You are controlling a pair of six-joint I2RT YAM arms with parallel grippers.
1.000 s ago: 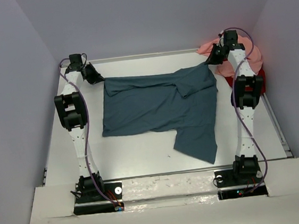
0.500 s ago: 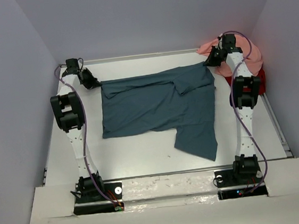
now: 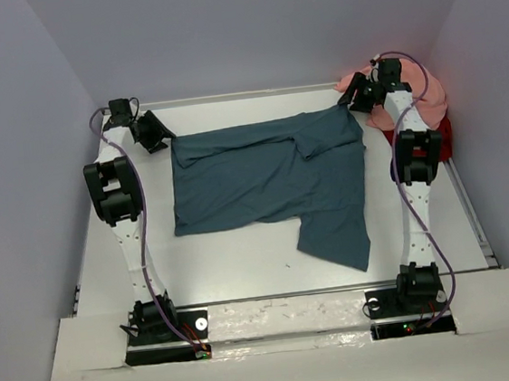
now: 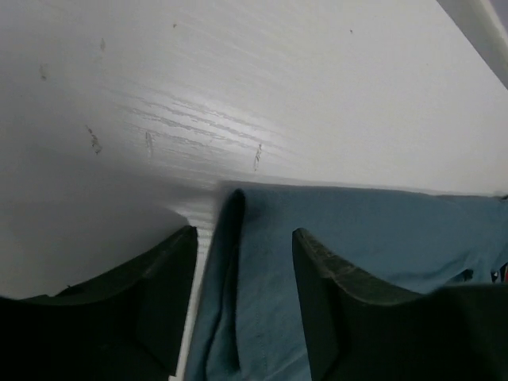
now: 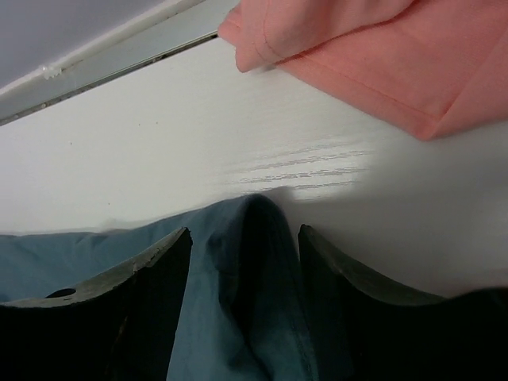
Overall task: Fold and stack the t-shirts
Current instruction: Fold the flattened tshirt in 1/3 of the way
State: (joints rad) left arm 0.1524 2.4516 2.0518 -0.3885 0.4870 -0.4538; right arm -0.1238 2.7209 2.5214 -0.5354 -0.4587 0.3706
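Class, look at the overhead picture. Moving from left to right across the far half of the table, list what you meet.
left claw → dark teal t-shirt → right claw → pink t-shirt. The red t-shirt lies partly hidden under the pink one, so it is left out.

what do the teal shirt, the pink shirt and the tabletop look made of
Teal shirt: soft matte knit, likely cotton; it drapes and creases. Pink shirt: similar matte knit, stitched hem showing. Tabletop: white, faintly glossy wood-grain laminate or painted board, judging by its streaked sheen.
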